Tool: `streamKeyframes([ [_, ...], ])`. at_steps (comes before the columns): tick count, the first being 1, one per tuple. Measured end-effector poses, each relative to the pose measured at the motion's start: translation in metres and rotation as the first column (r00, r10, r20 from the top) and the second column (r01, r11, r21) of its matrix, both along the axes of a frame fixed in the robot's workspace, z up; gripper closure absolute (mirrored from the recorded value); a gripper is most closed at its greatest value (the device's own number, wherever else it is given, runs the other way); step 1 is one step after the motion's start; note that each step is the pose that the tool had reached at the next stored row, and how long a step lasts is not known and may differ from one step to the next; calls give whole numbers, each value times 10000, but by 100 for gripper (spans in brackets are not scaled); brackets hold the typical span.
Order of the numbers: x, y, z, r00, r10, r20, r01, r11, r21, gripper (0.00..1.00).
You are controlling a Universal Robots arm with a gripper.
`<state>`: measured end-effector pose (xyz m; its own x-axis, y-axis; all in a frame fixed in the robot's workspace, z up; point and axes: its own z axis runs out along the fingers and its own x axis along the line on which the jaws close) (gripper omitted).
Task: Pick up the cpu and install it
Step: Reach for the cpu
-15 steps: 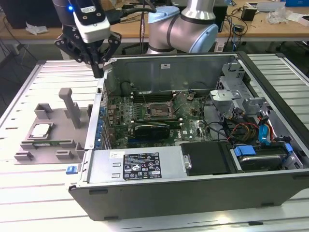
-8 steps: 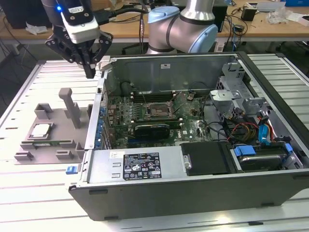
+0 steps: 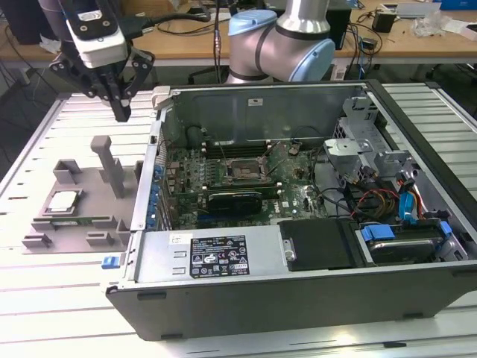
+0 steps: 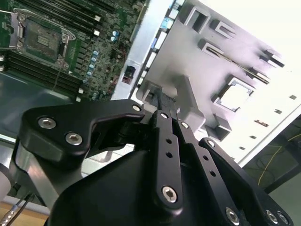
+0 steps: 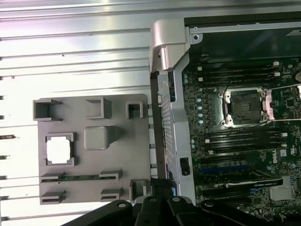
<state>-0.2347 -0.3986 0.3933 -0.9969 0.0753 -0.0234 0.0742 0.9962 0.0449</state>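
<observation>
The cpu lies flat in a square holder on the grey fixture plate, at the exterior view's left, beside the open computer case. It shows as a pale square in both wrist views. My gripper hangs well above the plate's far side, pointing down, its black fingers shut together with nothing between them. The dark cpu socket sits open on the motherboard inside the case and shows in both wrist views.
The case's metal side wall stands between the fixture plate and the motherboard. A tall grey post rises from the plate. A thin green memory stick rests in the plate's slots. A black expansion card lies just in front of the socket.
</observation>
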Motion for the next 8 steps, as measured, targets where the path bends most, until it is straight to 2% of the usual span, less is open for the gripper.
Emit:
streamKeyframes([
  [8, -191, 0, 0, 10000, 0, 0, 0, 10000, 0, 89],
])
